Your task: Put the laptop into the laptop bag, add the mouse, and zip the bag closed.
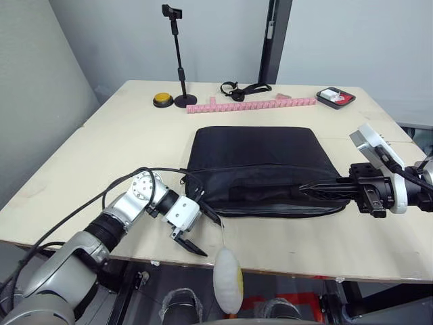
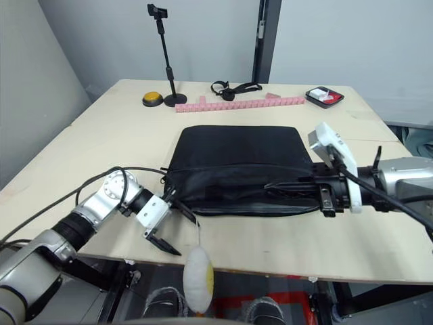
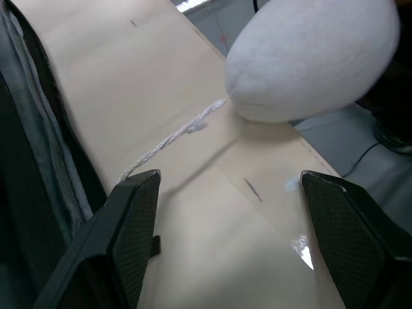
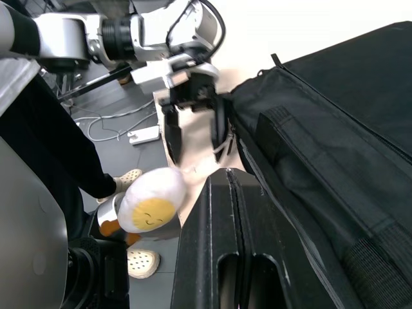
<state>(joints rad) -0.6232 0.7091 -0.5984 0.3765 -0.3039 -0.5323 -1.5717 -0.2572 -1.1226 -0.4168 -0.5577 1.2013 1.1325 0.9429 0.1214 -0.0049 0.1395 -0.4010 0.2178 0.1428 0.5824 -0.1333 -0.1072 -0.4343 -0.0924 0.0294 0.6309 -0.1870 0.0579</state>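
Your light wooden table (image 1: 101,149) carries everything: at its near edge the left gripper (image 1: 191,233) sits with fingers spread apart beside the laptop bag's (image 1: 260,159) near-left corner, a white soft toy (image 1: 229,279) dangling on a cord over the edge. The bag lies flat mid-table, black fabric, its near zipper seam gaping. The right gripper (image 1: 318,190) has its fingers pressed together, tips on that seam.

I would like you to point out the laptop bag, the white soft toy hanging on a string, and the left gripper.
laptop bag (image 1: 257,152): left eye view, on its black top panel.
white soft toy (image 1: 229,280): left eye view, on its white body below the table edge.
left gripper (image 3: 225,212): left wrist view, midway between its open fingertips.
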